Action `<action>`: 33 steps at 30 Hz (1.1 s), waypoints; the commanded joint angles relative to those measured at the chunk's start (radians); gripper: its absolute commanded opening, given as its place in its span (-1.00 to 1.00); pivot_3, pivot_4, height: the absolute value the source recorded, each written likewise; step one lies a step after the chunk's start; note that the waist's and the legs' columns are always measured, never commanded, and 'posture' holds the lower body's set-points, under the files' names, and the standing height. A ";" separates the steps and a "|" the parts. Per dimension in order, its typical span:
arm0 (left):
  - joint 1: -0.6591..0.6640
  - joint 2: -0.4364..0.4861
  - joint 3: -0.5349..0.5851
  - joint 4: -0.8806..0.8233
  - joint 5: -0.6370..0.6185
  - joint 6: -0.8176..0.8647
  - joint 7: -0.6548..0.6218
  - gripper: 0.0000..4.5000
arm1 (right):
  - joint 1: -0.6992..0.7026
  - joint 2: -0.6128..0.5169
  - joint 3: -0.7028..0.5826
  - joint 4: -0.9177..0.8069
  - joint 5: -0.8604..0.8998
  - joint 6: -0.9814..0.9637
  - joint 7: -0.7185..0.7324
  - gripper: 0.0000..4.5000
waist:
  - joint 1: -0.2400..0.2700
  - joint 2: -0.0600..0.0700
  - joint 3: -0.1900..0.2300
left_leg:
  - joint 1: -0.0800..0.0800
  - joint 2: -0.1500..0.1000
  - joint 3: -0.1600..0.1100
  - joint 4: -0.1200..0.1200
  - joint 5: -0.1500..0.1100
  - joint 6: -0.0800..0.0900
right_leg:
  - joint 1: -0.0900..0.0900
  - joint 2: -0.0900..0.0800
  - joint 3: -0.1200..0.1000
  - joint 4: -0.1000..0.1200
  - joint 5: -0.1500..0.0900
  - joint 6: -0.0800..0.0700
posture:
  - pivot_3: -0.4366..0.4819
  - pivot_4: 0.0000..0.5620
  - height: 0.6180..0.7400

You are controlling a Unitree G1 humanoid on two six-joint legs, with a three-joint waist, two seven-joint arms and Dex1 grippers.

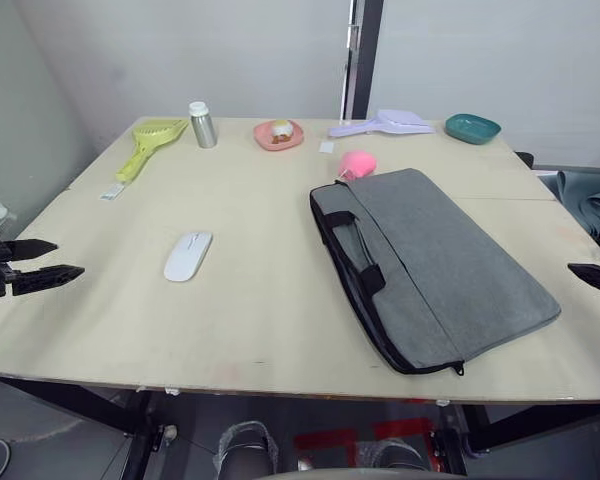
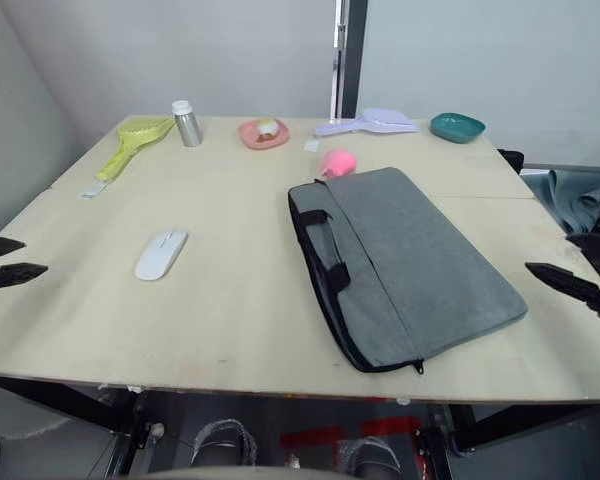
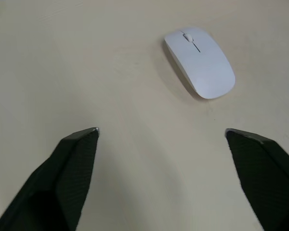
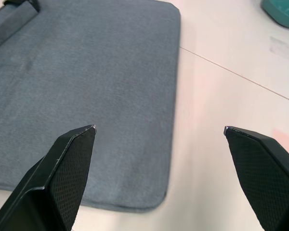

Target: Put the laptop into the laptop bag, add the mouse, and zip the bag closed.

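The grey laptop bag (image 1: pixel 450 265) lies flat on the right half of the table, its black handles (image 1: pixel 358 245) facing the middle. A white mouse (image 1: pixel 188 256) rests left of centre and appears again as the mouse (image 3: pixel 200 61) just ahead of my left gripper (image 3: pixel 161 130). That left gripper (image 1: pixel 65 258) hovers open at the table's left edge, with nothing between its fingers. My right gripper (image 2: pixel 550 254) is open at the right edge, to the right of the bag. The laptop is out of view.
Along the far edge stand a green scoop (image 1: pixel 150 140), a silver bottle (image 1: pixel 201 124), a pink plate (image 1: pixel 279 134), a lavender scoop (image 1: pixel 385 123) and a teal dish (image 1: pixel 472 128). A pink plush toy (image 1: pixel 357 163) touches the bag's far corner.
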 commanded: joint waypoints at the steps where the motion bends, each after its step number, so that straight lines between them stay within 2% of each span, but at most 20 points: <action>1: -0.021 -0.016 0.019 -0.047 0.000 -0.006 0.032 0.99 | -0.029 -0.006 -0.020 -0.022 0.006 -0.012 0.010 1.00 | 0.000 0.000 0.000 | 0.000 0.000 0.000 0.000 0.000 0.000 | 0.000 0.000 0.000 0.000 0.000 0.000 | -0.05 -0.47 1.00; 3: -0.005 -0.041 0.007 -0.093 0.025 -0.053 0.067 0.99 | -0.055 -0.014 0.009 -0.055 0.027 0.001 0.010 1.00 | -0.001 0.001 -0.001 | 0.000 0.000 0.001 0.000 0.000 0.000 | 0.000 0.000 0.001 0.000 0.000 0.000 | -0.05 -0.47 1.00; 8: 0.018 -0.124 0.001 -0.233 0.003 0.041 0.144 0.99 | -0.216 -0.006 0.130 -0.191 0.171 0.044 -0.013 1.00 | -0.010 0.001 -0.001 | 0.000 0.001 0.001 0.000 0.001 0.001 | -0.001 0.001 0.001 0.001 0.000 -0.001 | -0.05 -0.47 1.00; 10: 0.012 -0.184 -0.022 -0.289 0.016 0.094 0.232 0.99 | -0.337 0.022 0.211 -0.263 0.281 0.072 -0.059 1.00 | -0.011 0.002 -0.001 | 0.001 0.001 0.002 0.000 0.001 0.001 | -0.002 0.001 0.002 0.003 0.000 -0.001 | -0.05 -0.47 1.00; 14: -0.046 -0.307 -0.071 -0.309 0.076 0.140 0.434 0.99 | -0.526 0.079 0.422 -0.372 0.353 0.093 -0.144 1.00 | -0.010 0.002 -0.002 | 0.002 0.001 0.001 0.001 0.001 0.001 | -0.002 0.001 0.002 0.007 -0.001 -0.003 | -0.05 -0.47 1.00; 18: -0.111 -0.396 -0.094 -0.319 0.093 0.201 0.563 0.99 | -0.640 0.127 0.549 -0.397 0.389 0.116 -0.191 1.00 | -0.003 0.001 -0.002 | -0.001 0.001 0.000 0.005 0.002 0.002 | -0.002 0.002 0.001 0.009 -0.001 -0.003 | -0.05 -0.47 1.00; 21: -0.151 -0.445 -0.106 -0.339 0.086 0.243 0.626 0.99 | -0.676 0.149 0.615 -0.407 0.384 0.118 -0.202 1.00 | 0.001 0.000 -0.003 | -0.001 0.000 0.000 0.006 0.002 0.002 | -0.001 0.001 0.001 0.009 -0.001 -0.003 | -0.05 -0.47 1.00; 25: -0.212 -0.531 -0.071 -0.424 -0.001 0.377 0.699 0.99 | -0.692 0.172 0.684 -0.404 0.350 0.110 -0.220 1.00 | 0.002 0.000 -0.003 | -0.002 0.000 -0.001 0.006 0.002 0.001 | -0.001 0.001 0.001 0.009 -0.001 -0.003 | -0.05 -0.47 1.00; 33: -0.217 -0.546 -0.114 -0.402 0.034 0.406 0.740 0.99 | -0.677 0.179 0.668 -0.419 0.360 0.101 -0.233 1.00 | -0.008 0.000 -0.003 | -0.002 0.001 -0.001 0.006 0.002 0.001 | -0.002 0.002 0.001 0.009 -0.001 -0.003 | -0.05 -0.47 1.00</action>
